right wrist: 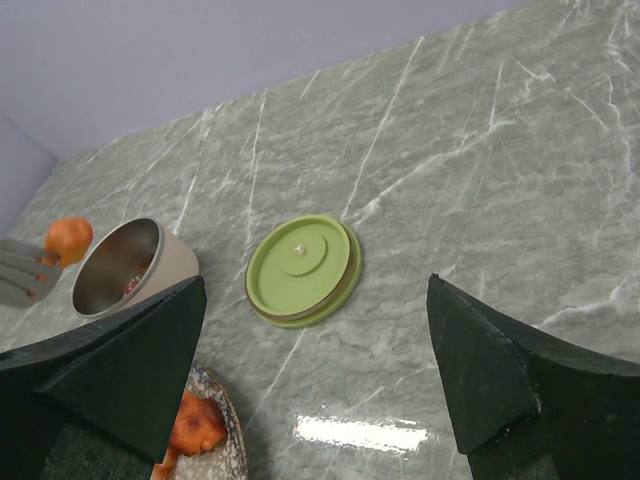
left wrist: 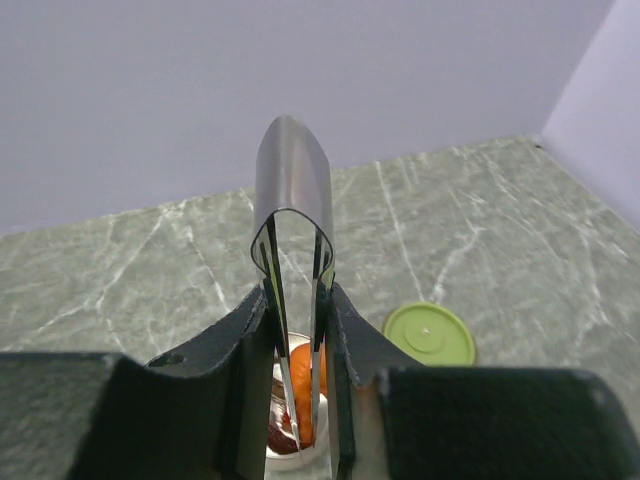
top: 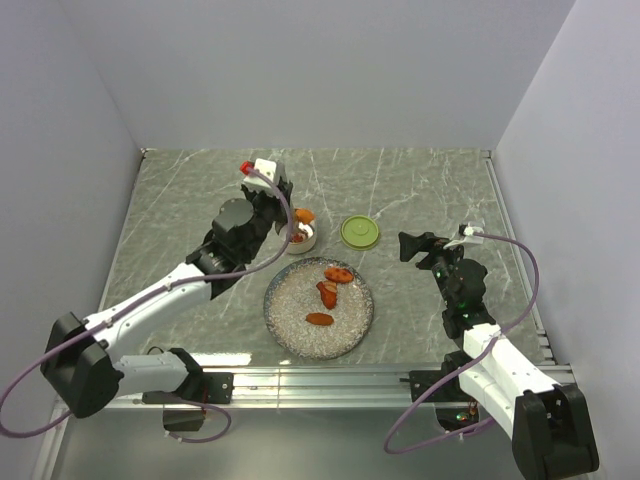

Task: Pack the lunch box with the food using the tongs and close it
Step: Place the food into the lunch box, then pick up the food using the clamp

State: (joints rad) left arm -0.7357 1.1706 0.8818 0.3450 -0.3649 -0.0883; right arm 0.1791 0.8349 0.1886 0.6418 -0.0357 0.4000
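My left gripper (top: 281, 214) is shut on the tongs (left wrist: 292, 180), its fingers (left wrist: 352, 330) pressing both thin metal arms together. The tong tips pinch an orange piece of food (left wrist: 303, 378) just over the lunch box (top: 301, 239), a small steel tin (right wrist: 130, 265) with dark and red bits inside. In the right wrist view that orange piece (right wrist: 68, 238) hangs at the tin's left rim. More orange chunks of food (top: 327, 292) lie on the speckled plate (top: 300, 325). The lime-green lid (top: 359, 231) lies flat to the right of the tin. My right gripper (top: 414, 245) stands open and holds nothing, right of the lid (right wrist: 302, 270).
The plate sits between the two arms near the front rail. Grey walls close the marble tabletop on the left, back and right. The lid (left wrist: 430, 333) lies about a hand's width from the tin.
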